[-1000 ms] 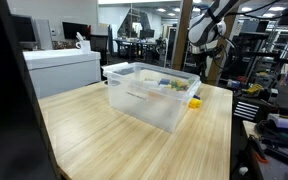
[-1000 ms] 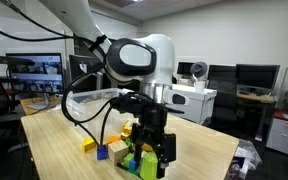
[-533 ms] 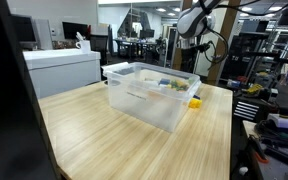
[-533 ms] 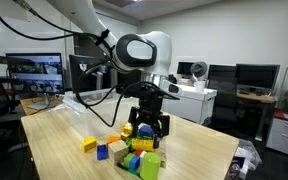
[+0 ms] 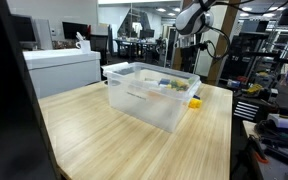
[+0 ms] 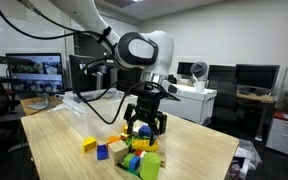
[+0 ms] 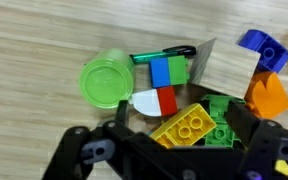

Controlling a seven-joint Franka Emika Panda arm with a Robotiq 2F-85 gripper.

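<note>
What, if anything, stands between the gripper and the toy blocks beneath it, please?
Nothing visible does. The gripper hangs open above the toy blocks with only air between; in the wrist view the yellow brick lies uncovered below it.

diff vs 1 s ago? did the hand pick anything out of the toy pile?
The hand moved mostly level to hover above the toy pile, most of the move coming in the first half second. Its jaws stayed open; nothing was taken or let go. Unchanged: the pile, the yellow block, the blue block and the clear bin.
</note>
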